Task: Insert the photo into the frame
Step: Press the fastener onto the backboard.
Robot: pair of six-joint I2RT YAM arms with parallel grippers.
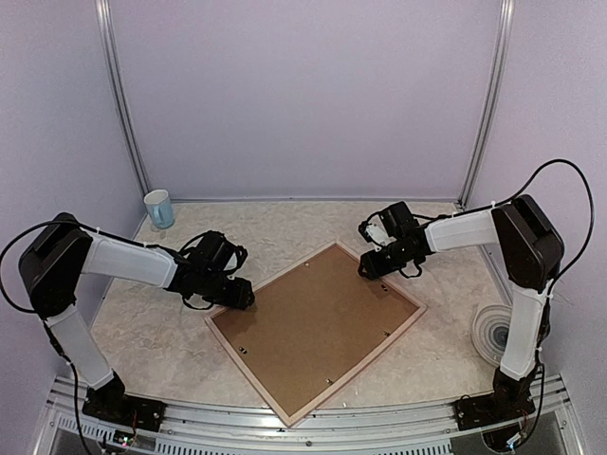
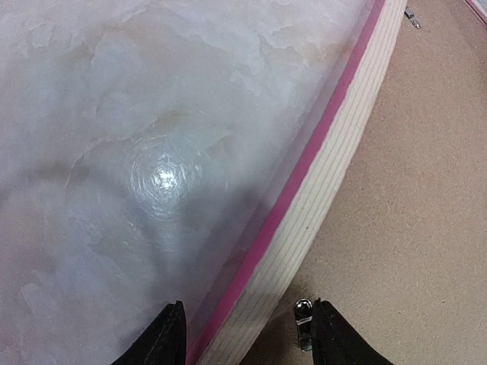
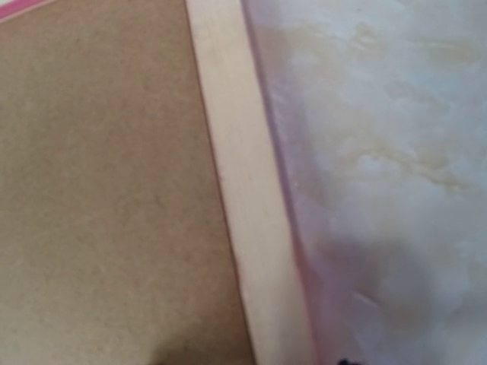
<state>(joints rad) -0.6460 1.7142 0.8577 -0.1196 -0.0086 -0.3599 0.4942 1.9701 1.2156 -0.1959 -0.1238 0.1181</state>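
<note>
Left gripper [image 2: 251, 342] is seen closest: jaws are held part-open astride the frame [image 2: 327, 198] rail, outer finger over the table [image 2: 152, 114], inner finger over the backing [image 2: 426, 190], just beside a metal tab [image 2: 303, 323]. No firm pinch is shown. Frame is laid face down mid-table, turned cornerwise. Photo is not seen anywhere; whether it is under the backing cannot be told. Right gripper [image 1: 384, 258] is held over the far-right rail; its fingers are cut out of its own view, so its width cannot be told.

Risks, as judged:
- Tab could be snagged by the inner finger.
- Frame could be skated across the slick top if one rail is pushed.
- Backing could be dropped out if a lift is tried with tabs unturned.

Tab positions can be read from above.
</note>
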